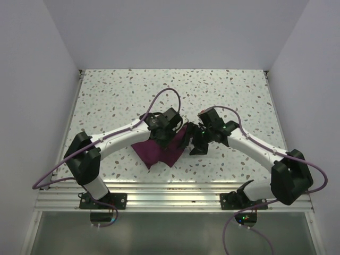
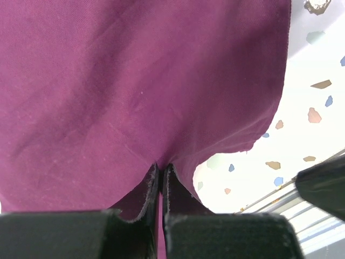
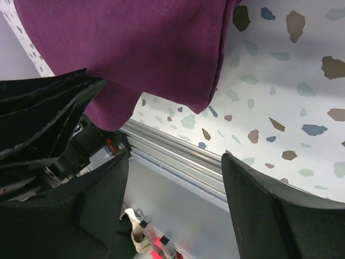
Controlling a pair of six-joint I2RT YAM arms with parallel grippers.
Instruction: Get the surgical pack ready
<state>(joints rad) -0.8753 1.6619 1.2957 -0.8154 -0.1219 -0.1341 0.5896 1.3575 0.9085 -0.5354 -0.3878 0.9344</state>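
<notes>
From where I stand, the left gripper (image 2: 160,171) is clamped tight on the maroon cloth (image 2: 135,81). Its fingers are pressed together with a fold of fabric pinched between them, and the cloth fans away from the pinch to fill most of that wrist view. It reads as an anchor grip: pin one edge so the sheet can't slide while the other arm works. The right gripper (image 3: 175,164) has its jaws apart with nothing between them. Its fingers (image 3: 269,210) straddle bare surface just beside the cloth's thick folded corner and touch nothing I can see. My read is that it's lined up to take that corner, so each arm has an edge and they can spread the fabric or fold it over. Overhead, the cloth sits in the middle of the table (image 1: 117,95) as a crumpled, roughly triangular bundle right under where the two wrists meet, apart from the aluminium rail (image 1: 170,197) at the near edge. I can't tell if the bundle rests fully on the table or is partly lifted by the pinch. No steel tray, instruments or white pads show in any view; whether they're wrapped inside or absent, can't say. So I'd put the pack prep at the cloth-handling stage. Risks: the grippers are very close, and the left one's black body crowds the right wrist view, so the right jaws could catch it instead of fabric. A thin pinch may also slip under a sideways pull.
</notes>
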